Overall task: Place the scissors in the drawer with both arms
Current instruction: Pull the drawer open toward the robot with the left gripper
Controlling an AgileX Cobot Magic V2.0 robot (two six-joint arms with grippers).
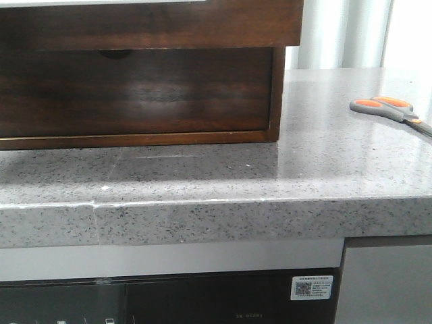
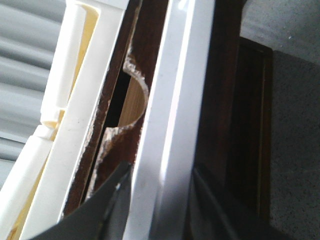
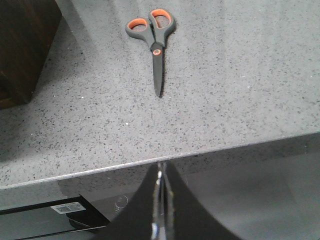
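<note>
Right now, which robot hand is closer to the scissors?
Right. The right gripper hangs off the counter's front edge, facing the scissors. The left gripper is at the drawer, with no scissors in its view.

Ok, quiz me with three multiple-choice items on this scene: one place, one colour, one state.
1. The scissors lie:
A. in a drawer
B. on the countertop, right of the cabinet
C. on top of the cabinet

2. Their handle loops are:
A. blue
B. all black
C. orange and grey

3. The right tool is:
A. shut and empty
B. wide open
C. clamped on the scissors

Answers:
1. B: the front view shows them on the speckled stone, apart from the cabinet.
2. C: the loops are orange inside with grey rims.
3. A: its fingers meet with nothing between them, and the scissors lie beyond.
</note>
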